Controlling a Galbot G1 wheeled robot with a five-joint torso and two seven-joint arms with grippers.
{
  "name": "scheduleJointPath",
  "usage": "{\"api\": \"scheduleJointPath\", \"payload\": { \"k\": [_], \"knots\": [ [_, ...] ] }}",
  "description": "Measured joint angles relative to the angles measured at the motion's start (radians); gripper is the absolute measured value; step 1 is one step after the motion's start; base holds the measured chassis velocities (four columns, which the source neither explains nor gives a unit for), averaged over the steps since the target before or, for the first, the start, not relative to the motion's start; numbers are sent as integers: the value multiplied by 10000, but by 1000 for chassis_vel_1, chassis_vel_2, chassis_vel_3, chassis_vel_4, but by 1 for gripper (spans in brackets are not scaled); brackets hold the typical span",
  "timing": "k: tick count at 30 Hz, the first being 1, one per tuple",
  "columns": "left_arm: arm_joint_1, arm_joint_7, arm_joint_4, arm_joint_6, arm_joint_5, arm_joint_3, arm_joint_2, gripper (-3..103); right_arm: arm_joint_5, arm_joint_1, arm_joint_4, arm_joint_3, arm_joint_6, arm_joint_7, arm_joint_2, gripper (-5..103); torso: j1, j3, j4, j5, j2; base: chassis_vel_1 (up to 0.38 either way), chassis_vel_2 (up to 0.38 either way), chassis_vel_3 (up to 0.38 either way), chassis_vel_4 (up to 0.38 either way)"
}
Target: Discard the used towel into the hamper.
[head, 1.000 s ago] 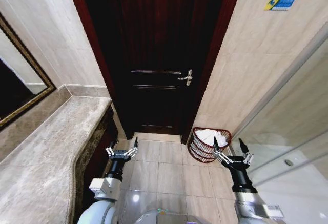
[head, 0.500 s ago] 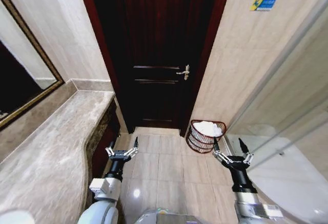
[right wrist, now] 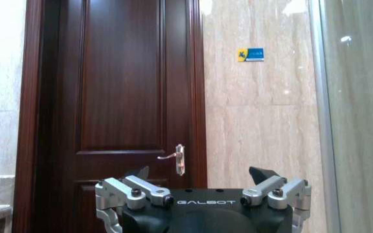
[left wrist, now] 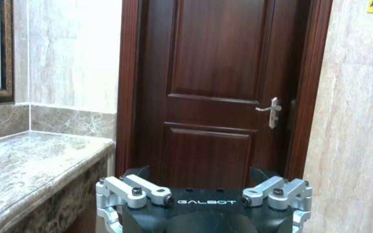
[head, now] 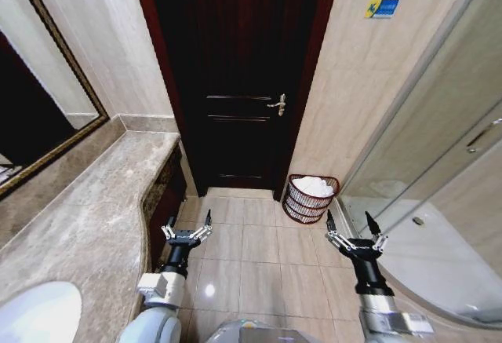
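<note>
The hamper [head: 292, 195], a round dark red-brown wire basket, stands on the tiled floor in the corner to the right of the door. A white towel [head: 313, 186] lies bunched inside it. My left gripper [head: 187, 226] hangs open and empty over the floor beside the counter's edge. My right gripper [head: 351, 224] is open and empty too, a short way nearer to me than the hamper and slightly right of it. Both sets of fingers point toward the door in the wrist views, left gripper [left wrist: 203, 174] and right gripper [right wrist: 203, 174].
A dark wooden door [head: 239, 76] with a metal handle [head: 278, 105] faces me. A marble counter [head: 86, 209] with a white basin [head: 35, 315] runs along the left under a framed mirror [head: 39, 100]. A glass shower enclosure [head: 439, 186] stands at the right.
The whole picture has shifted: the camera has drawn back and the door and hamper look farther off. A basin and more shower have come into view. Both grippers keep their pose.
</note>
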Motion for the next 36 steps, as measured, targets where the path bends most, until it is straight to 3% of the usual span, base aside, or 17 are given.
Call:
{"api": "scheduleJointPath", "payload": {
  "k": [36],
  "knots": [
    [3, 0, 0, 0, 0, 0, 0, 100, 0, -3, 0, 0, 0, 0, 0, 100, -13, -4, 0, 1, 6, -3, 2, 2, -2]
  ]
}}
